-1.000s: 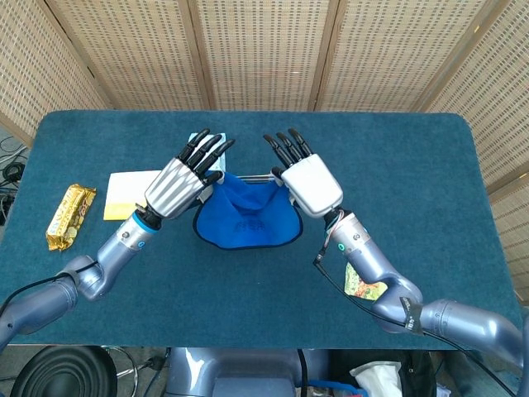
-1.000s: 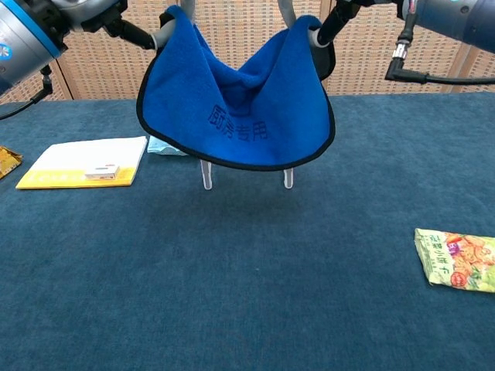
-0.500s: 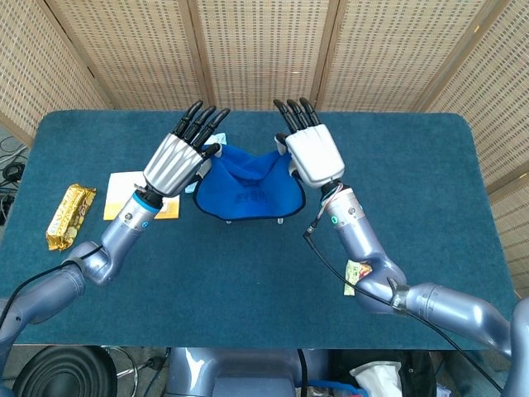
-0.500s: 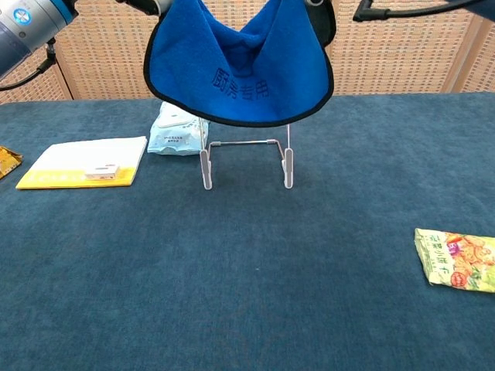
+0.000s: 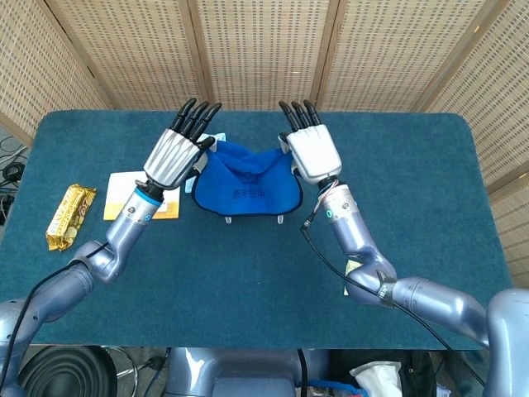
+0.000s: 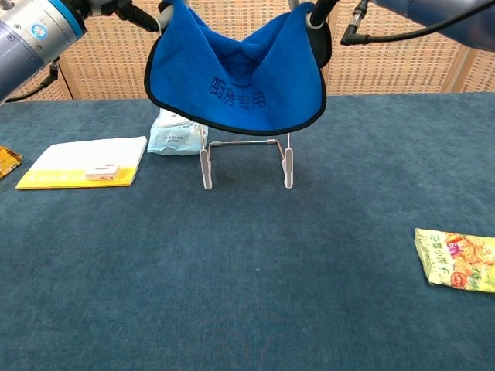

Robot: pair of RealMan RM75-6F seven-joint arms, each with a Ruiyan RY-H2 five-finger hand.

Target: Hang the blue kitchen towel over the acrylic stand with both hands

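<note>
The blue kitchen towel (image 6: 240, 77) hangs in the air, sagging in the middle, its black-edged lower hem just above the acrylic stand (image 6: 246, 162). From the head camera the towel (image 5: 246, 188) covers most of the stand, whose feet (image 5: 279, 220) show below it. My left hand (image 5: 175, 155) pinches the towel's left top corner, other fingers stretched out. My right hand (image 5: 312, 150) pinches the right top corner the same way. In the chest view parts of both hands and forearms show at the top edge.
A yellow-edged white pad (image 6: 85, 162) lies left of the stand, with a light blue packet (image 6: 175, 131) just behind the stand. A gold snack bar (image 5: 69, 217) sits at the far left. A green snack bag (image 6: 458, 258) lies on the right.
Both hands have carried the towel farther back across the table, uncovering the stand in the chest view; over the last half second the towel has come down slightly.
</note>
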